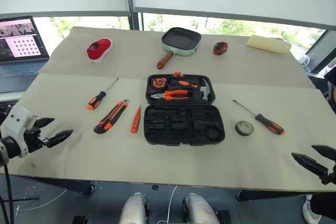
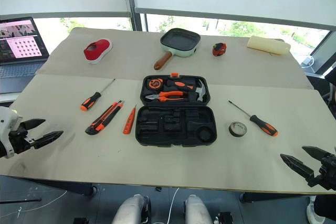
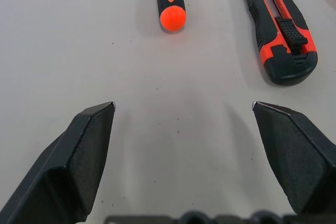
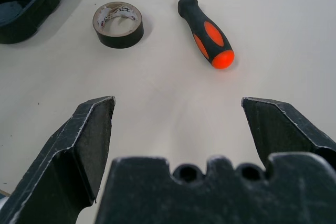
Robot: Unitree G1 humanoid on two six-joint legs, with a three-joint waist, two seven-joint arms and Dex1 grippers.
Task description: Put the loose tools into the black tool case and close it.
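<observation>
The black tool case lies open at the table's middle, with pliers, a hammer and a tape measure in its far half. Left of it lie a screwdriver, an orange-black utility knife and a slim orange tool. To the case's right sit a grey-black tape roll and a second screwdriver. My left gripper hangs open near the table's front left edge, short of the first screwdriver's handle. Open too, my right gripper hovers at the front right corner, short of the tape roll.
At the back of the table stand a green frying pan, a red-and-white object, a small red object and a pale roll. A laptop sits off the table's left side.
</observation>
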